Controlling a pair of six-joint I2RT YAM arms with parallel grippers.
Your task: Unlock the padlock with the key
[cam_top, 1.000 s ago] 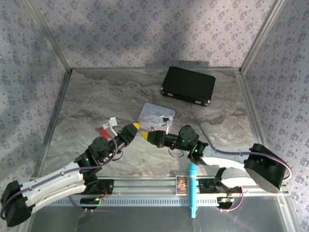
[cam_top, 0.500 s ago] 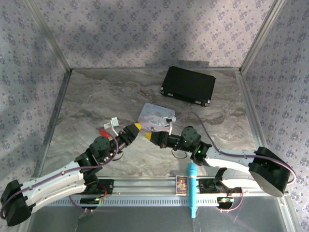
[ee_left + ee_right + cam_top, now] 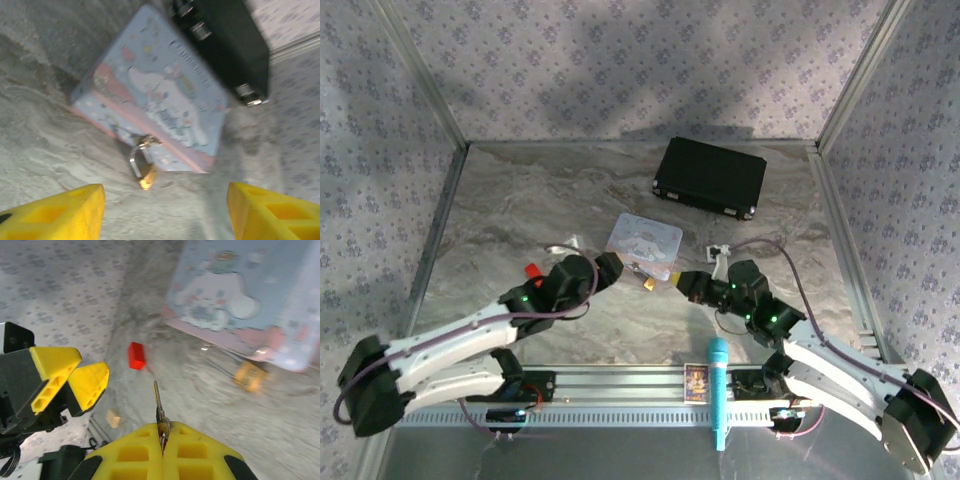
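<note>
The brass padlock [image 3: 143, 173] lies on the marble, its silver shackle hooked through the latch of the pale blue tin [image 3: 159, 98]. From above the padlock [image 3: 648, 283] sits between both grippers. My left gripper [image 3: 165, 215] is open, its yellow fingers [image 3: 56, 212] wide apart just short of the padlock. My right gripper [image 3: 162, 432] is shut on the key [image 3: 157, 399], whose silvery blade sticks out forward. The padlock [image 3: 248, 376] lies to the left of the key, apart from it. From above, the right gripper [image 3: 681, 282] is just right of the padlock, the left gripper [image 3: 611, 266] just left.
A black case [image 3: 710, 177] lies at the back right. A small red block [image 3: 135, 355] and a small beige piece [image 3: 113, 417] sit near the left gripper's fingers [image 3: 86, 384]. A blue microphone [image 3: 718, 390] and a small card [image 3: 696, 382] rest on the front rail.
The right gripper has drawn back to the right with the key, away from the left gripper. The left arm has come down and turned. The padlock now shows on the table between them.
</note>
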